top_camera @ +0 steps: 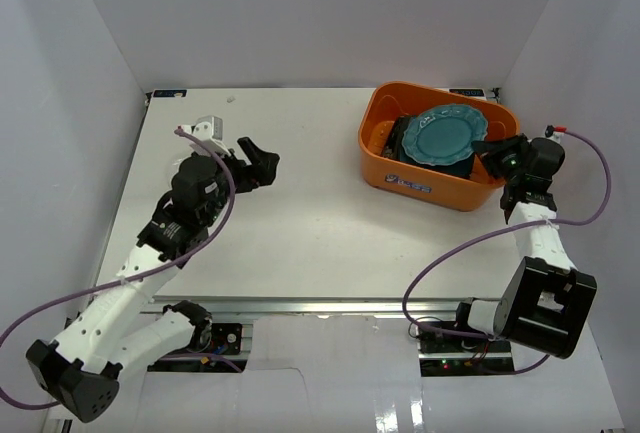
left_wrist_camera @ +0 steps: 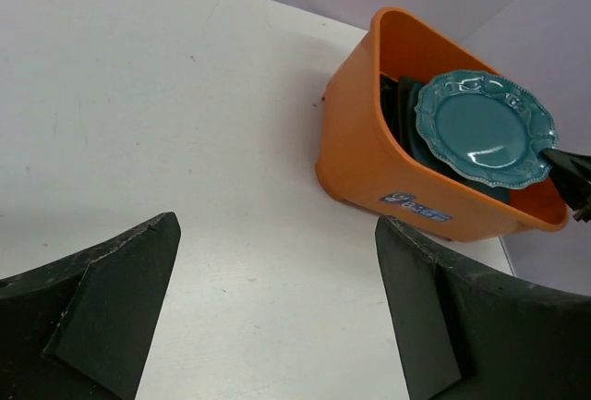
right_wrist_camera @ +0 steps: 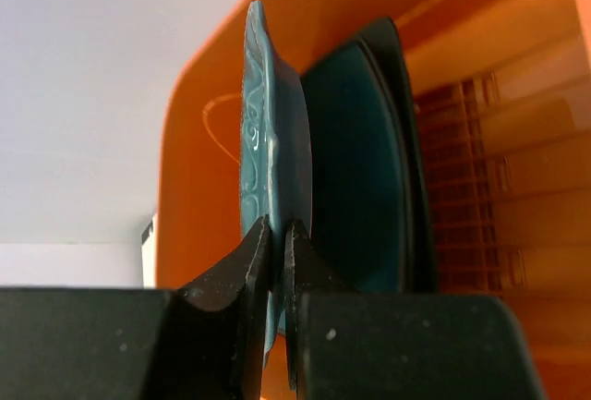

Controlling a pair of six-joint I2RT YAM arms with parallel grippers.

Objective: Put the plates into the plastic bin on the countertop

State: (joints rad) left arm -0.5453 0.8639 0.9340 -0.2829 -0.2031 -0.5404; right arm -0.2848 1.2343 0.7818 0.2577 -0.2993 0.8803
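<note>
The orange plastic bin (top_camera: 400, 175) stands at the back right of the white countertop (top_camera: 300, 213). A blue roundish plate (top_camera: 445, 138) lies tilted over dark plates (top_camera: 398, 140) stacked in the bin. My right gripper (top_camera: 493, 152) is shut on this plate's rim at the bin's right side. In the right wrist view the plate (right_wrist_camera: 263, 132) is edge-on between the fingertips (right_wrist_camera: 257, 243), with a dark teal plate (right_wrist_camera: 355, 178) behind it. My left gripper (top_camera: 262, 166) is open and empty above the countertop, left of the bin. The left wrist view shows the bin (left_wrist_camera: 369, 155) and blue plate (left_wrist_camera: 485, 127) ahead.
White walls enclose the countertop at the left, back and right. A white-blue label (top_camera: 408, 182) marks the bin's near side. The arm bases and purple cables (top_camera: 440, 263) lie along the near edge.
</note>
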